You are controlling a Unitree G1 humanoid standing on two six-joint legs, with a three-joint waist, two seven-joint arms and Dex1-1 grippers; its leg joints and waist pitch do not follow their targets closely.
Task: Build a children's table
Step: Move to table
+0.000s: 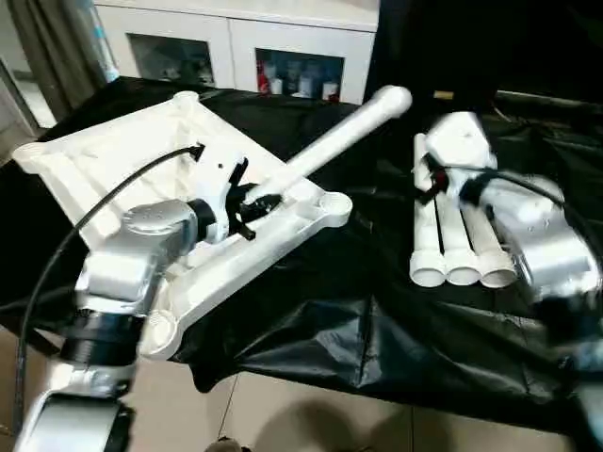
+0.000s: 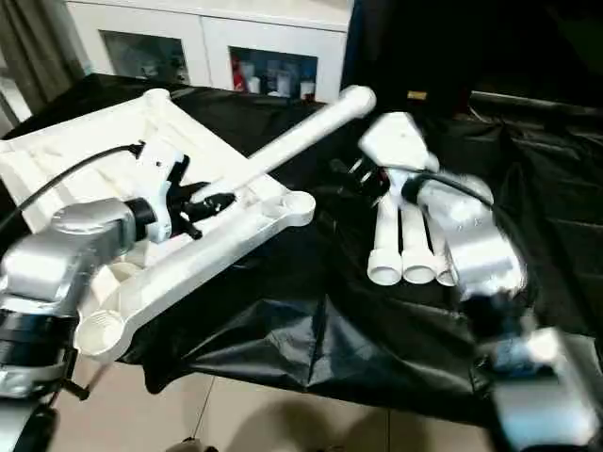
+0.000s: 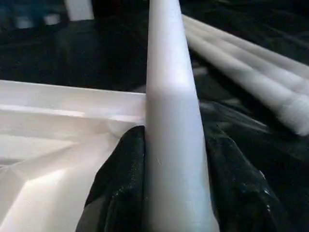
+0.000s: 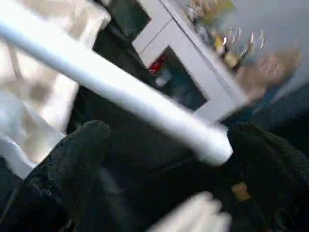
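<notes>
Left hand [image 1: 252, 205] grips one leg [image 1: 330, 141] near its narrow end, angled over the upturned tabletop [image 1: 113, 160], I judge for socketing. Right hand [image 2: 363, 179] gapes wide above three spare legs [image 1: 460, 247], holding nothing.

Right gripper [image 4: 159, 169] blurred; cabinet [image 1: 236, 38] cropped (contents unreadable).
</notes>
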